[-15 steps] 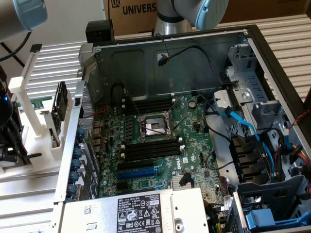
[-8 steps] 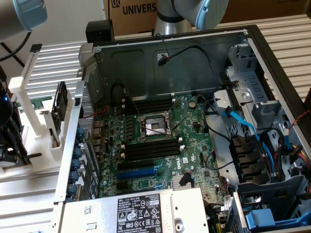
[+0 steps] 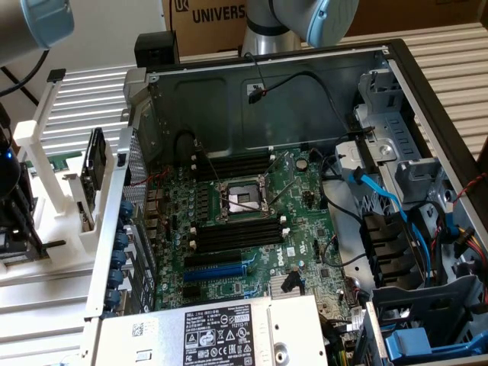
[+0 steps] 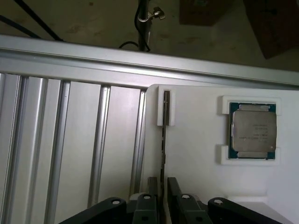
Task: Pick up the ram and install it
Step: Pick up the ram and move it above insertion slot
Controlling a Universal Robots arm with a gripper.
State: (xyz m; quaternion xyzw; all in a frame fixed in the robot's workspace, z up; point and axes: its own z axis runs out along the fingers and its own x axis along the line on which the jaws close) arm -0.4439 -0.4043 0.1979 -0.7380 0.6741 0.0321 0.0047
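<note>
The ram [image 4: 163,140] stands on edge in a slotted white holder [image 4: 166,108], so it appears as a thin dark line. My gripper [image 4: 162,189] is at the stick's near end. One finger sits on each side, close to it but not yet gripping it. In the exterior view the arm's dark wrist [image 3: 11,206] hangs over the white fixture [image 3: 46,152] at the exterior view's left, outside the computer case. Inside the case, the motherboard's long black memory slots [image 3: 232,164] [image 3: 236,232] lie above and below the processor socket [image 3: 242,200].
A processor chip [image 4: 253,132] rests in a recess of the white tray [image 4: 196,154]. Ribbed aluminium table [image 4: 70,154] lies beside it. The open case holds a blue slot [image 3: 221,268], blue cables [image 3: 381,194], a power supply [image 3: 221,335] and drive bays [image 3: 412,168].
</note>
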